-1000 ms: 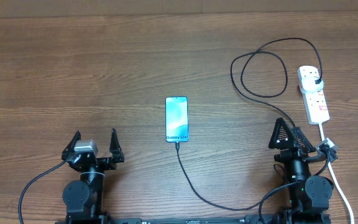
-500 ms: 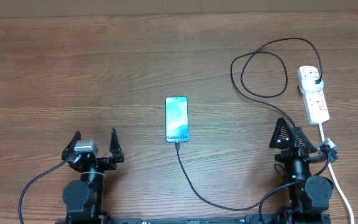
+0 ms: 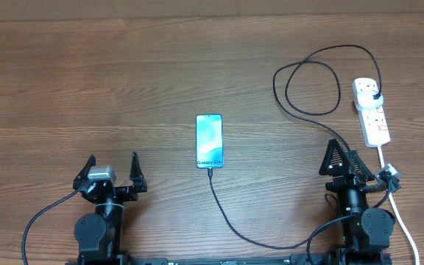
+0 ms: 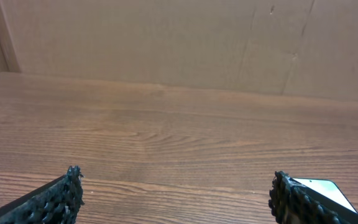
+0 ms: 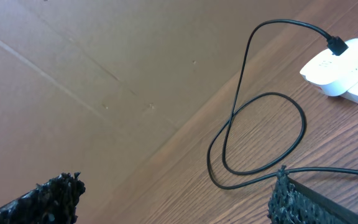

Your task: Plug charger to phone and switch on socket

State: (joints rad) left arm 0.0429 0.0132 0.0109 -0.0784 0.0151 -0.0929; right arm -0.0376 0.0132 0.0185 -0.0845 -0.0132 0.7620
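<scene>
Nearest me, my left pincer (image 3: 111, 163) sits left of the phone (image 3: 209, 140) and my right pincer (image 3: 342, 158) well to its right, both spread wide and empty. The phone lies lit on the bench (image 3: 124, 73), with the charger (image 3: 230, 221) tip at its near edge, seemingly seated. Farther right of the phone, the charger loops up to the socket (image 3: 372, 110), black plug in. I can't read the switch. My worry is that the right arm, reaching for it, snags the cable and yanks the tip out.
</scene>
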